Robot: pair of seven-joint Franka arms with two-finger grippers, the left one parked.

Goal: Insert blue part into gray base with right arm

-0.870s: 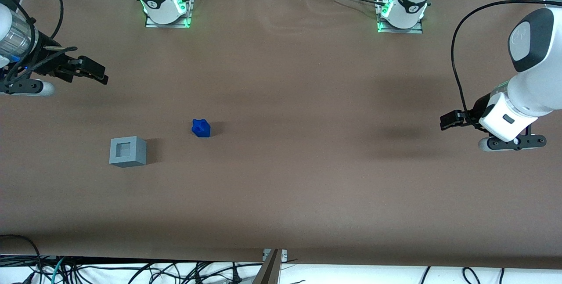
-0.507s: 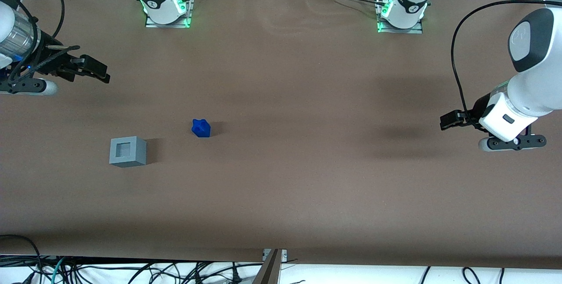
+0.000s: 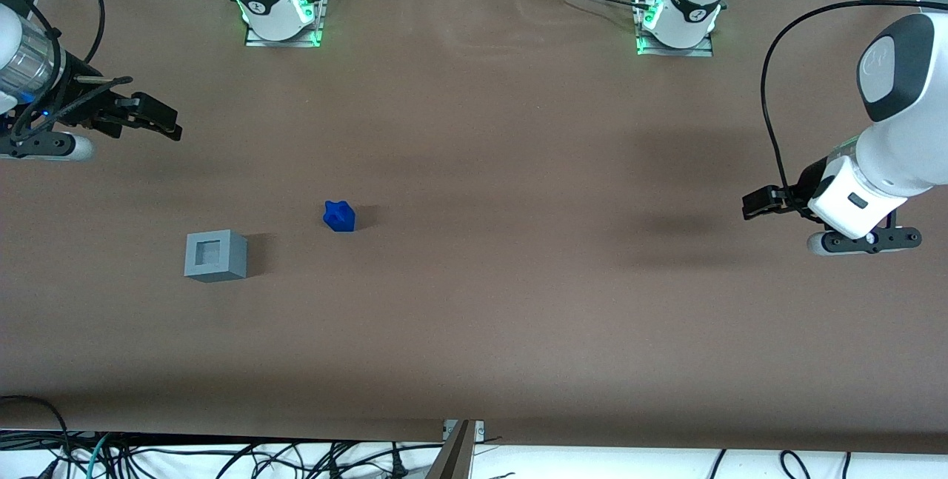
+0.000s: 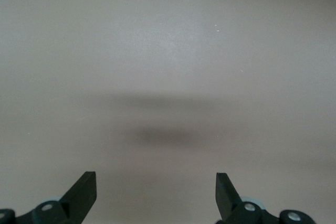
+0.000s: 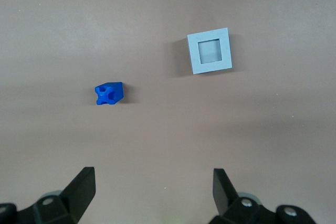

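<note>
The blue part sits on the brown table, also in the right wrist view. The gray base stands nearer the front camera, its square recess facing up; it also shows in the right wrist view. My right gripper hangs high over the working arm's end of the table, farther from the front camera than both pieces and well apart from them. It is open and empty, with its fingertips wide apart in the wrist view.
Two arm bases with green lights stand at the table's edge farthest from the front camera. Cables lie below the table's front edge. The brown table spreads wide around both pieces.
My right gripper shifted slightly sideways and back between the frames, ending about where it began. The blue part and gray base have not moved.
</note>
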